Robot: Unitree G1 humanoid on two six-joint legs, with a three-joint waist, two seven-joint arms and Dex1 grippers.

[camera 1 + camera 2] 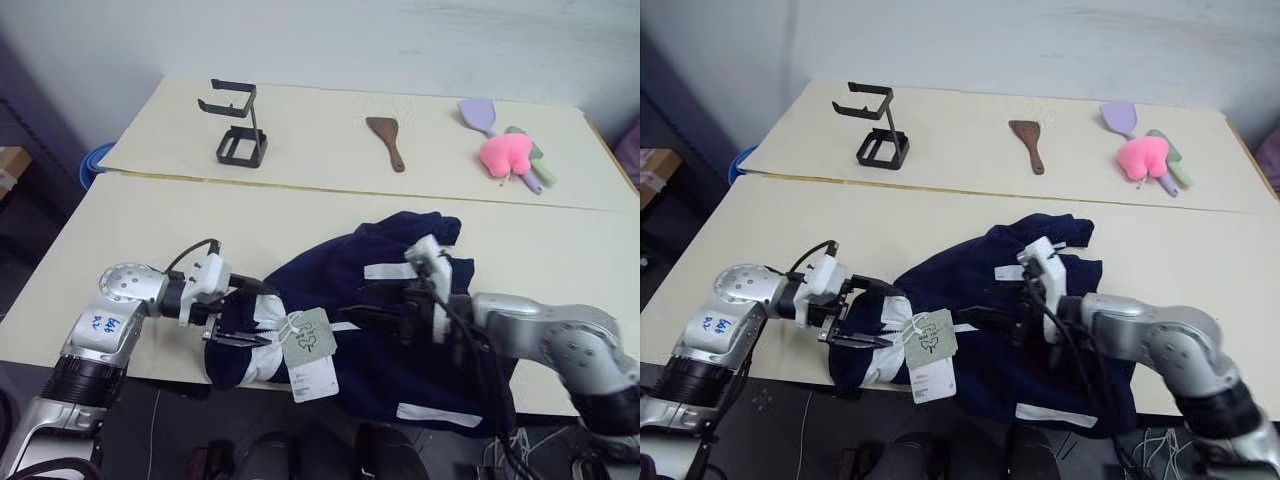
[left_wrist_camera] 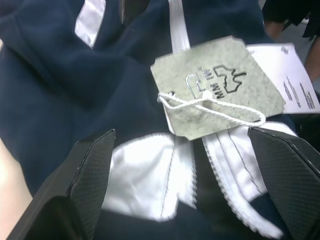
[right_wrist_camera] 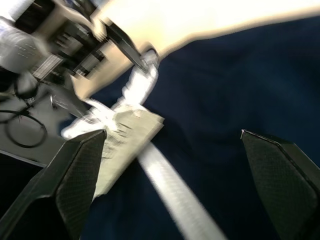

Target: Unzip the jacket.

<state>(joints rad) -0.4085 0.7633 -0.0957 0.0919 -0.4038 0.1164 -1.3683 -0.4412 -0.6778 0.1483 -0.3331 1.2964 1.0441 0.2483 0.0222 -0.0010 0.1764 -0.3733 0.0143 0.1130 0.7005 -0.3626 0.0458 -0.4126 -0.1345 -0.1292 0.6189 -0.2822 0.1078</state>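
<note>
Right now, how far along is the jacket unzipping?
Done: at the collar end of the jacket, the white zipper is parted and white lining shows. In hand: nothing; the left gripper and right gripper hang open over the fabric. Left: the zipper running under the hang tag looks closed.

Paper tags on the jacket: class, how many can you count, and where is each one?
2. A grey-green tag lies on the white zipper near the collar end of the jacket; a white printed tag hangs just under it at the table edge. Folds may hide others.
</note>
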